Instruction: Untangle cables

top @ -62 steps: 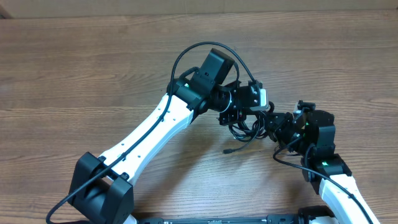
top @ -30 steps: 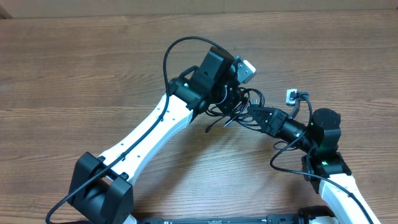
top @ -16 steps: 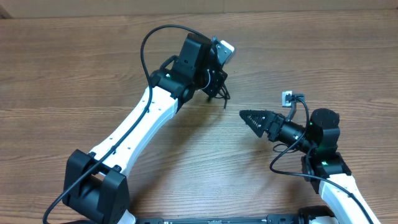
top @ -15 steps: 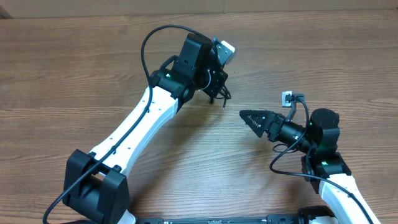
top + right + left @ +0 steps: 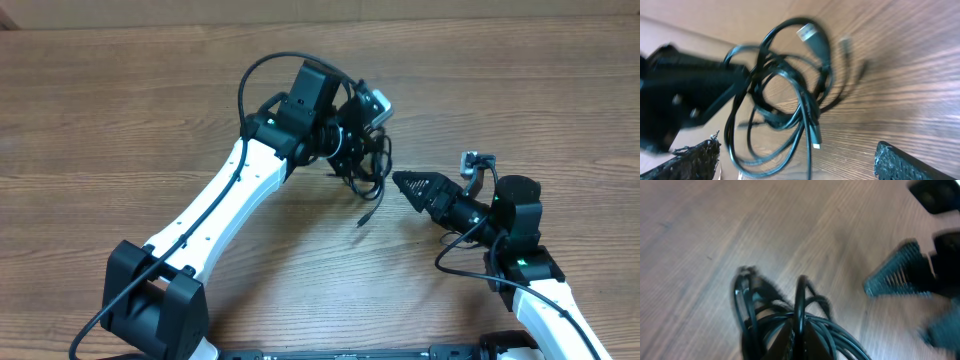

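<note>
The cables (image 5: pixel 368 172) are a tangled bundle of thin black cords. They hang from my left gripper (image 5: pixel 358 150), which is shut on them above the table's middle. One plug end (image 5: pixel 362 221) dangles low. The left wrist view shows my fingers (image 5: pixel 786 341) pinching a strand of the cables (image 5: pixel 801 300). My right gripper (image 5: pixel 408 184) stands open just right of the bundle, not touching it. In the right wrist view the cables (image 5: pixel 805 107) hang between and beyond my wide-apart fingertips (image 5: pixel 696 159), with a silver-tipped plug (image 5: pixel 817 144) pointing down.
The wooden table (image 5: pixel 120 110) lies under both arms. The left arm's own thick black cable (image 5: pixel 250 85) loops above its wrist. The left gripper's dark body (image 5: pixel 685 95) fills the left of the right wrist view. A cardboard edge (image 5: pixel 480 10) runs along the far side.
A second ago my right gripper was shut on the bundle; it let go and stands open. My left gripper carried the cables up and left, then swung back right toward the right gripper.
</note>
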`<control>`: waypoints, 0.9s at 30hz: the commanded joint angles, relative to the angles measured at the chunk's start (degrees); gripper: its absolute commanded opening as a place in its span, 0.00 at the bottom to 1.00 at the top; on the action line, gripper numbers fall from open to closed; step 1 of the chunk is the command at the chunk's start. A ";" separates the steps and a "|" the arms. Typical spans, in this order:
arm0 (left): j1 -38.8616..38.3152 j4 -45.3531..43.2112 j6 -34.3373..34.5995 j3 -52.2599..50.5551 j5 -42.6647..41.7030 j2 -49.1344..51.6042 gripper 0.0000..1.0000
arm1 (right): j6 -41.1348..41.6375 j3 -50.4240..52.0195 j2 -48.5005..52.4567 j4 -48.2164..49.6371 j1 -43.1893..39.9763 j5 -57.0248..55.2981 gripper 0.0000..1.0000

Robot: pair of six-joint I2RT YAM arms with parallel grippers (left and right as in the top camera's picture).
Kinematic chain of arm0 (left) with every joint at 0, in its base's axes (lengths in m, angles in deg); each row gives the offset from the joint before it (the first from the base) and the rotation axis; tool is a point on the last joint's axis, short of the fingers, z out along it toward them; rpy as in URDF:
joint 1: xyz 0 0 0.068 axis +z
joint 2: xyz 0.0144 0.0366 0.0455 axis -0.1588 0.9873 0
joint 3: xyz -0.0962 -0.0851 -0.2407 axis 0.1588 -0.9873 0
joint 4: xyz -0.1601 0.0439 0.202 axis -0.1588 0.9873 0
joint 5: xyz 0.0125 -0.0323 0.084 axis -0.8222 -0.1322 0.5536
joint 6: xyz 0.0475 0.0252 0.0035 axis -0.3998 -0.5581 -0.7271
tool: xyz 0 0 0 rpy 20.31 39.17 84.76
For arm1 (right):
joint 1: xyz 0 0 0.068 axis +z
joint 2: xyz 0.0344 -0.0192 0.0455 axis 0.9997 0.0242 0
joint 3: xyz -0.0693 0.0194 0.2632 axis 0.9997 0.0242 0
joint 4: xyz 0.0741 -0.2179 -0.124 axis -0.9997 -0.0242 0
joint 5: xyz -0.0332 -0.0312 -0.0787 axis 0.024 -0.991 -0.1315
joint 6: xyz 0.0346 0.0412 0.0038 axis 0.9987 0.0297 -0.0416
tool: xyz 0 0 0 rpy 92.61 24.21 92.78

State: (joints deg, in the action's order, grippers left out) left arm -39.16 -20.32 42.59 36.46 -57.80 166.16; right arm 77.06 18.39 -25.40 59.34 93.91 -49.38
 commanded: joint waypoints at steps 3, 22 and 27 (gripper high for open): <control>-0.37 4.94 -12.96 1.49 -9.22 -0.68 0.04 | 5.25 -0.96 -0.52 -2.67 0.20 -6.56 0.98; -0.26 2.23 -23.63 1.51 -26.69 -0.68 0.04 | 6.82 -0.96 -0.52 -5.38 0.22 -10.14 0.90; -0.26 2.23 -24.87 1.51 -29.16 -0.68 0.04 | 6.80 -0.96 -0.52 -5.29 0.20 -10.14 0.90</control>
State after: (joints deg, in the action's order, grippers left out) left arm -39.13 -17.65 20.10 36.46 -81.78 166.16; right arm 84.47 18.39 -25.40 53.75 93.91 -59.35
